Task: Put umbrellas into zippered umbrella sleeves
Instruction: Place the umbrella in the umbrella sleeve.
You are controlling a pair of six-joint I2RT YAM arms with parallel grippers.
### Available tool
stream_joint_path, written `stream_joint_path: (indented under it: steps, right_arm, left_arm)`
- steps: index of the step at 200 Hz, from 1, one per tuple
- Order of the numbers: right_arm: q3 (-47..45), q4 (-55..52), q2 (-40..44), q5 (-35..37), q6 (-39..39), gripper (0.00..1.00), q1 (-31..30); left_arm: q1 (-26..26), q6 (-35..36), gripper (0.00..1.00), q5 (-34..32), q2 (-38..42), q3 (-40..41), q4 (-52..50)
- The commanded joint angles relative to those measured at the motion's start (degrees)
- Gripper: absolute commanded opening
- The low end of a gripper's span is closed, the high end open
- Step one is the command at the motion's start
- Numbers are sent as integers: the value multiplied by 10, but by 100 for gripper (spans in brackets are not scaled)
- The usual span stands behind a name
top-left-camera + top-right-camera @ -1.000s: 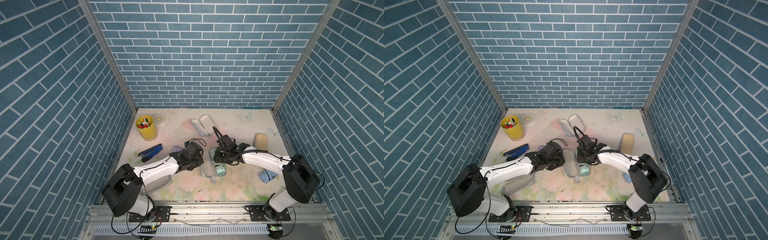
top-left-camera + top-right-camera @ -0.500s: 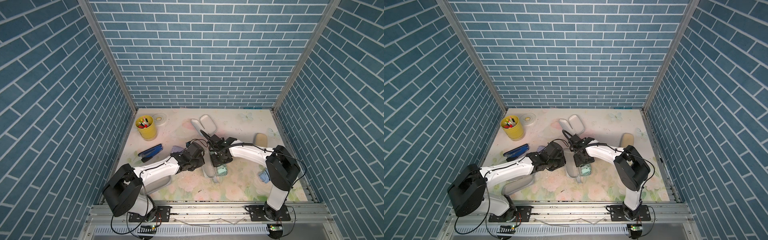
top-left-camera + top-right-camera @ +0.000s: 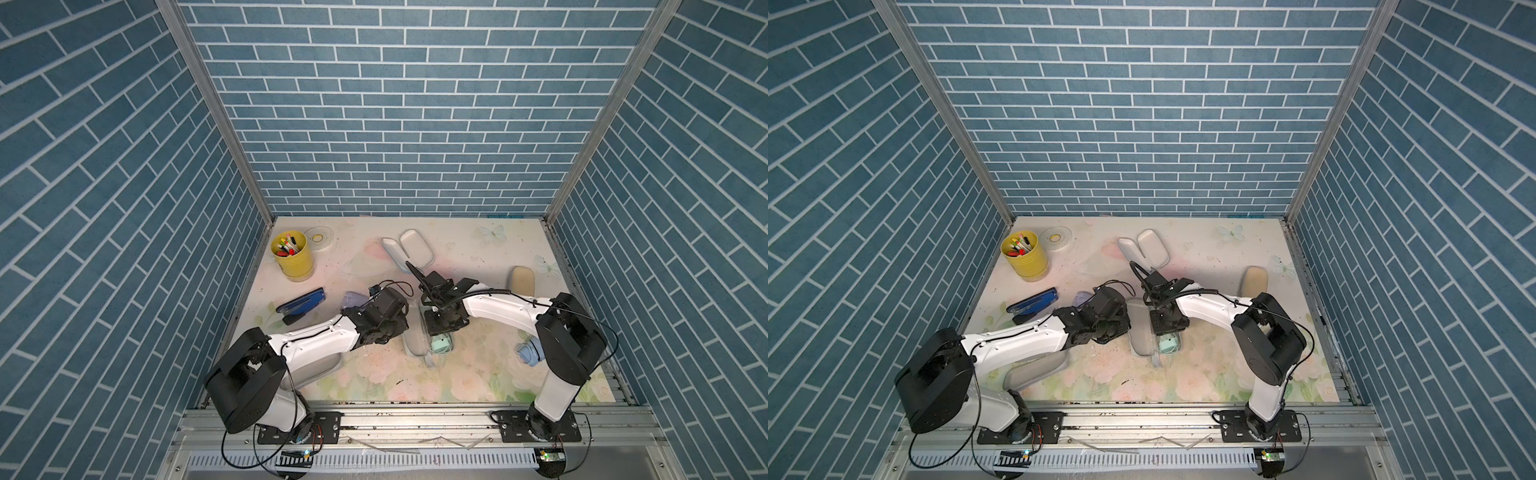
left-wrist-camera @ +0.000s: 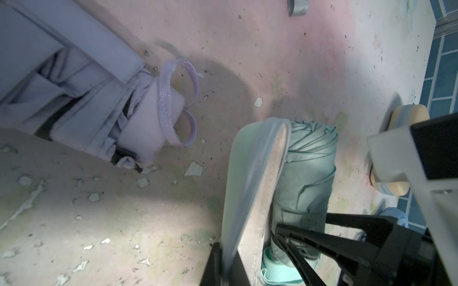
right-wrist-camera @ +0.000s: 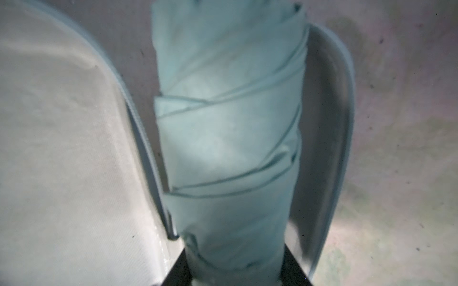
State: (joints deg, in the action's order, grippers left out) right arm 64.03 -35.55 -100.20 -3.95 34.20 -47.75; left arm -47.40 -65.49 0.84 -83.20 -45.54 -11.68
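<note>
Right wrist view puts me directly over the mint umbrella (image 5: 228, 138). It lies lengthwise in the open mint sleeve (image 5: 329, 123), with the sleeve's pale grey lining spread out beside it. The right gripper (image 5: 235, 274) has its fingers (image 5: 173, 270) tight against both flanks of the roll's near end, clamped on it.

From the left wrist camera I see the left gripper (image 4: 226, 260) with its fingers pressed together on the rim of the sleeve's free half, which stands up on edge against the umbrella. A lilac umbrella (image 4: 99, 111) with a looped strap lies apart from them on the tabletop (image 4: 247, 49).

In both top views the two grippers meet mid-tabletop over the sleeve, and only the umbrella's mint end (image 3: 441, 344) shows below the right gripper.

Around them I can make out:
- another open sleeve (image 3: 409, 249) near the back, grey side up
- a closed beige sleeve (image 3: 522, 279) at the right
- a light blue umbrella (image 3: 528, 353), partly hidden by the right arm
- a grey-lined sleeve (image 3: 320, 368) under the left arm
- a blue stapler (image 3: 301, 302), a yellow cup of pens (image 3: 293, 257) and a tape roll (image 3: 319, 239) at the left
</note>
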Motion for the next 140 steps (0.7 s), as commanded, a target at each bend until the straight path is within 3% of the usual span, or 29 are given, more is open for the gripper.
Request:
stream_joint_path:
  steps: [1,35,80,105,140]
  right_arm:
    - [-69,85,-9,-94,98,39,-3]
    - [-99,108,4,-104,124,48,10]
    - [-37,-2,54,-96,47,72,49]
    - [38,-82,36,-17,-23,74,62]
    - [124,-92,-36,39,-75,70,67]
  left_arm:
    - [-7,-13,8,-12,11,8,19]
    - [-8,-7,8,-11,12,7,18]
    - [-8,43,10,12,2,-28,-21]
    - [-8,48,11,24,-2,-30,-25]
    - [-8,48,11,23,-1,-29,-21]
